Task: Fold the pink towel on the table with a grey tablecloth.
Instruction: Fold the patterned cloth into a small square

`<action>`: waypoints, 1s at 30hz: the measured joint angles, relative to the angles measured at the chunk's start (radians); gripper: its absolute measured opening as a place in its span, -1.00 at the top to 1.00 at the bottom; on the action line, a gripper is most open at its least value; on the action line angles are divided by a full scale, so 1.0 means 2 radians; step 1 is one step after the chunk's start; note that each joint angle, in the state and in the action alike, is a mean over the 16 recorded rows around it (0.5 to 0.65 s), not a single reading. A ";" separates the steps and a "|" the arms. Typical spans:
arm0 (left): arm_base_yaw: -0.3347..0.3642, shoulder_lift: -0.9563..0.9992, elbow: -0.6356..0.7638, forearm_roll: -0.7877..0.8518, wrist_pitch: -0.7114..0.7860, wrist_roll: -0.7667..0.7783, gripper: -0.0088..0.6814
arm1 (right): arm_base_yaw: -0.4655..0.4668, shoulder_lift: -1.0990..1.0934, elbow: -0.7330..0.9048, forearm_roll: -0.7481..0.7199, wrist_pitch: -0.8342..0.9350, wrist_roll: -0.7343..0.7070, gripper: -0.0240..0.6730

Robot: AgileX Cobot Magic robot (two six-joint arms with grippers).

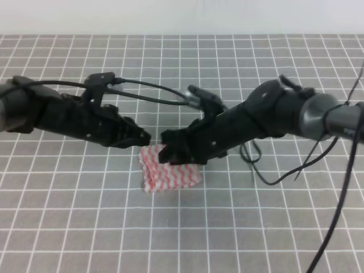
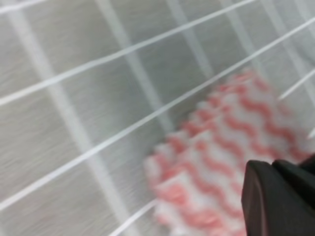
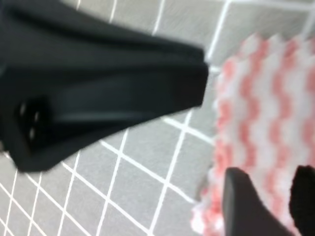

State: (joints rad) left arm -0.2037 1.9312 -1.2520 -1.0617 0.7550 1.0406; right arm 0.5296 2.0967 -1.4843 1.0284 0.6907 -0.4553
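Note:
The pink towel [image 1: 170, 170] lies folded into a small rectangle on the table with a grey tablecloth [image 1: 57, 227], near the middle. Both arms meet just above its far edge. My left gripper [image 1: 146, 137] tapers to a closed point by the towel's far left corner, holding nothing. In the left wrist view the towel [image 2: 221, 147] is blurred, with the dark fingers [image 2: 280, 196] together at the lower right. My right gripper [image 1: 166, 149] hovers over the far edge. Its fingers [image 3: 246, 201] stand slightly apart above the towel [image 3: 266, 98], gripping nothing.
The grid cloth stretches on all sides of the towel. Loose black cables [image 1: 273, 170] hang from the right arm to the right of the towel. A large black part of the left arm [image 3: 98, 88] fills the upper left of the right wrist view.

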 joint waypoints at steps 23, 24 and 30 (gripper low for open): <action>-0.064 0.002 0.000 0.188 -0.011 -0.136 0.97 | -0.030 -0.014 -0.004 -0.121 0.051 0.039 0.97; -0.064 0.001 0.000 0.196 -0.013 -0.142 0.97 | -0.030 -0.014 -0.004 -0.123 0.052 0.040 0.97; -0.064 -0.007 -0.001 0.229 -0.022 -0.168 0.97 | -0.030 -0.014 -0.004 -0.128 0.060 0.040 0.97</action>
State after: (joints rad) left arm -0.3319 1.9171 -1.2550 -0.6042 0.7104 0.7055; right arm 0.4696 2.0682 -1.4925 0.7727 0.8117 -0.3750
